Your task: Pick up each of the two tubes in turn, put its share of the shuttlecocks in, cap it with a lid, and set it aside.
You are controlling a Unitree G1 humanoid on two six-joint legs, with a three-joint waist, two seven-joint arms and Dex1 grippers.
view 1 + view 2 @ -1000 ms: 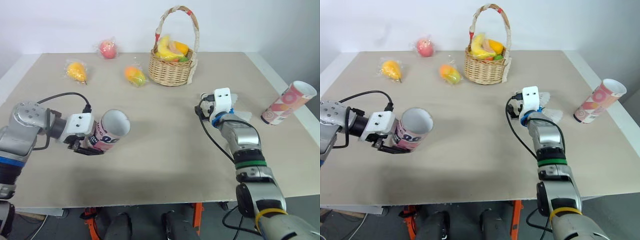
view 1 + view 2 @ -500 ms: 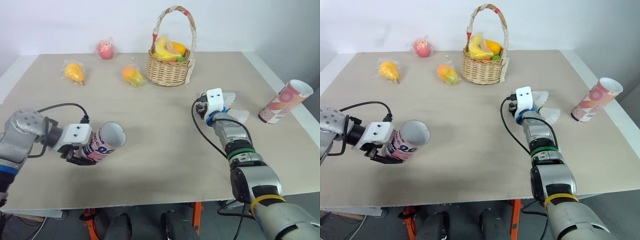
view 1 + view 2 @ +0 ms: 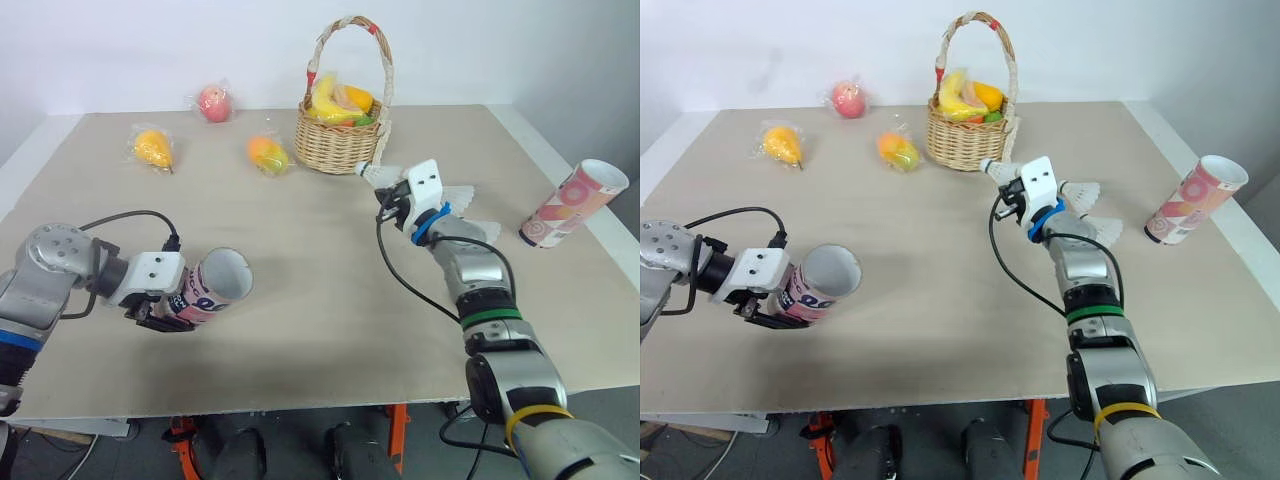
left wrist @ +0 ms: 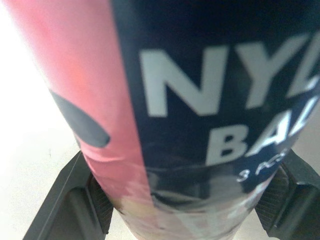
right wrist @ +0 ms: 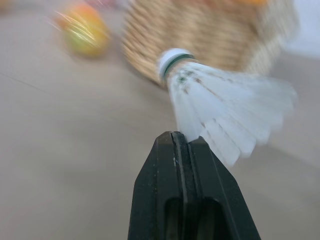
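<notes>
Left hand [image 3: 170,305] clamped around tube [image 3: 215,283], which is tilted with its open mouth up, near the counter's [image 3: 330,300] front-left. Right hand [image 5: 181,137] mid-counter, fingers pinched shut on the feather skirt of one shuttlecock [image 5: 225,107], cork toward the basket [image 3: 340,140]. Spare shuttlecocks [image 3: 1085,192] lie just beside that wrist. Second tube [image 3: 577,205] lies at the right edge.

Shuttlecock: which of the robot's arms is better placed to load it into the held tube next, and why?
Right. Its jaws are shut on the shuttlecock, while the left jaws are occupied gripping the tube, whose open mouth is tilted toward the right arm's side.
</notes>
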